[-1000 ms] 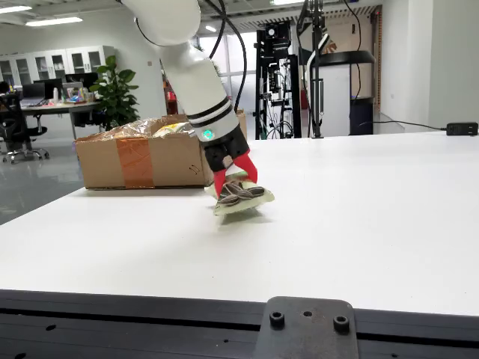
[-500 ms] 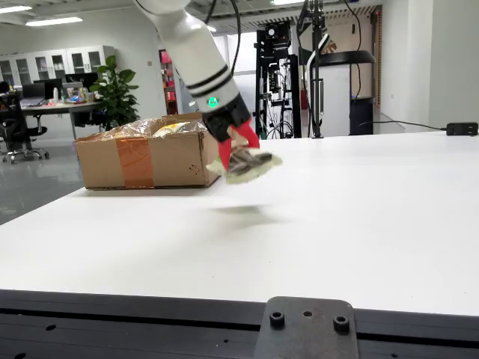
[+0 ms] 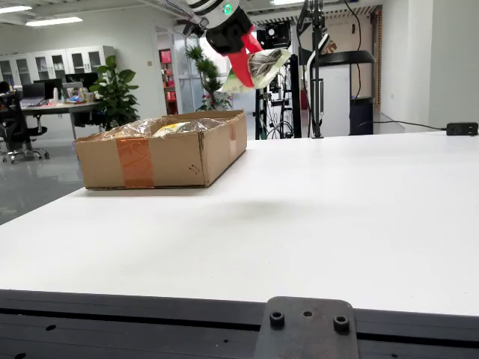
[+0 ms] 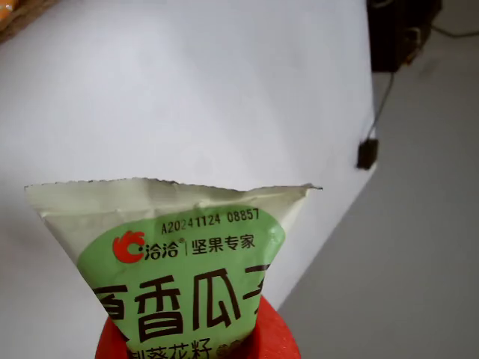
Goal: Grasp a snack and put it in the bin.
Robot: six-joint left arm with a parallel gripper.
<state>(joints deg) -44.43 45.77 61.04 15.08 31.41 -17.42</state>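
My red-fingered jaws [image 3: 251,66] are clamped on a pale green foil snack packet with printed Chinese lettering [image 3: 260,69]. In the fixed view the packet hangs high in the air, well above the white counter [image 3: 337,217] and clear of it. In the wrist view the packet's serrated top edge [image 4: 176,185] points away from me, with the red fingertips [image 4: 112,344] pinching its lower part.

The open brown cardboard box with an orange tape strip [image 3: 161,157] serves as the bin. It sits on the counter, to the left of the packet and well below it in the fixed view. Crinkled wrappers [image 3: 161,127] already show above its rim.

Step in hand, as I judge it: transport, with the grasp complete and the release not yet made.

The next move calls for travel leftward in the fixed view until the packet is over the box opening, then descent and opening of the jaws.
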